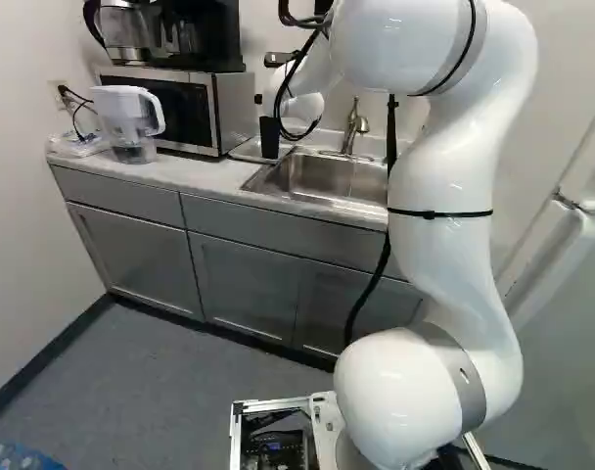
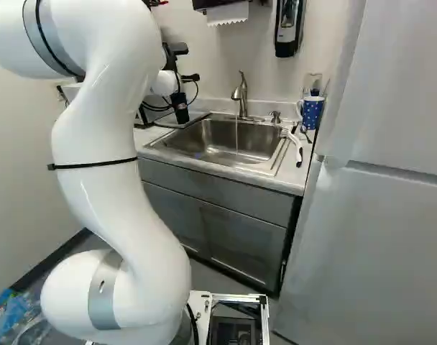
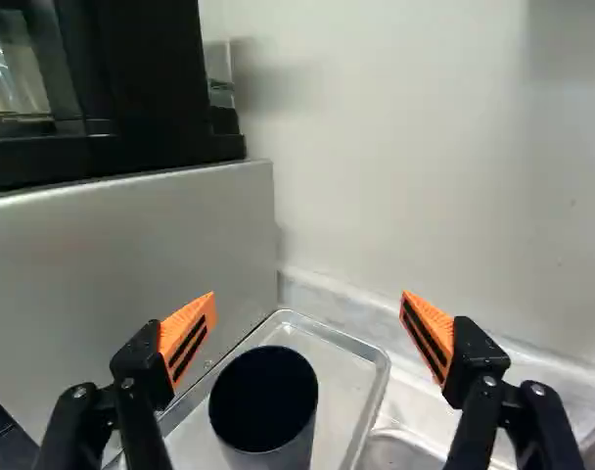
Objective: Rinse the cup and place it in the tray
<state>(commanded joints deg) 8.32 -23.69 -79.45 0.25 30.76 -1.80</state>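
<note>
In the right base view my gripper (image 2: 183, 65) is above the black cup (image 2: 180, 108), left of the sink. The cup stands upright on the shallow metal tray (image 2: 163, 123), its mouth up. The left base view shows the same cup (image 1: 269, 138) beside the microwave. From the wrist, my gripper (image 3: 309, 318) is open, its orange pads wide apart with nothing between them; the cup (image 3: 265, 406) is below, nearer one finger, inside the rim of the tray (image 3: 372, 354). A thin stream runs from the faucet (image 2: 241, 93) into the sink (image 2: 218, 144).
The microwave (image 1: 231, 106) borders the tray, with a coffee maker (image 1: 205, 39) on top. A water pitcher (image 1: 128, 117) stands farther along the counter. Right of the sink are a brush (image 2: 296, 144) and a blue dotted mug (image 2: 313, 113), near the fridge (image 2: 391, 215).
</note>
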